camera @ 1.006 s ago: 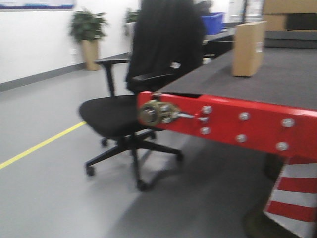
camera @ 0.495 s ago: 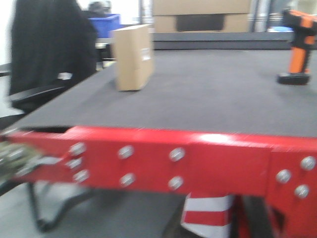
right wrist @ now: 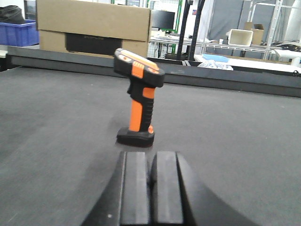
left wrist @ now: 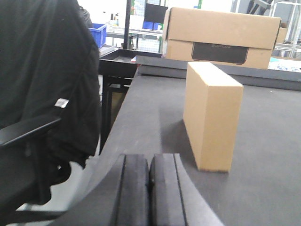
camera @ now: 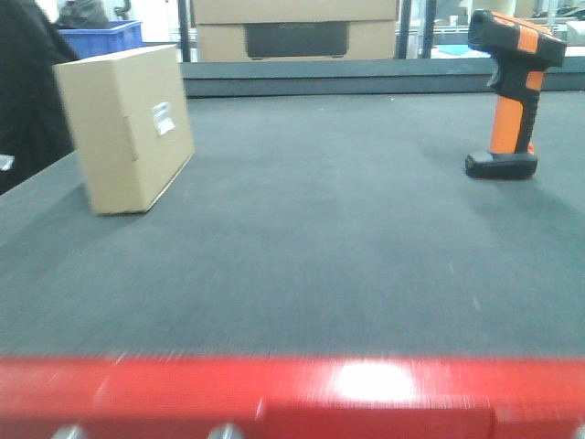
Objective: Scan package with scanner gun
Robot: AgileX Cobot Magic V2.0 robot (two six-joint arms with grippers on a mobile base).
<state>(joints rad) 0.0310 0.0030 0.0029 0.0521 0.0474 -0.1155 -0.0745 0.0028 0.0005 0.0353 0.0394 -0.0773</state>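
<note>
- Package (camera: 123, 128): upright on a narrow side, close to the tabletop's (camera: 320, 238) left edge, white label facing the middle.
- Scanner gun (camera: 509, 105): upright on its black base, far right, well apart from the package, bare mat between.
- Left hand (left wrist: 149, 183): pressed together, empty, low near the package.
- Right hand (right wrist: 151, 188): pressed together, empty, facing the scanner gun across open mat.
- Larger carton (camera: 297, 27) beyond the far edge; red rail (camera: 292, 393) along the near edge.

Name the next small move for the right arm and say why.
Probably open the right gripper and ease it toward the scanner gun: its jaws look shut and empty, and the gun stands upright on its base straight ahead, untouched. The package stands apart, to the left.
</note>
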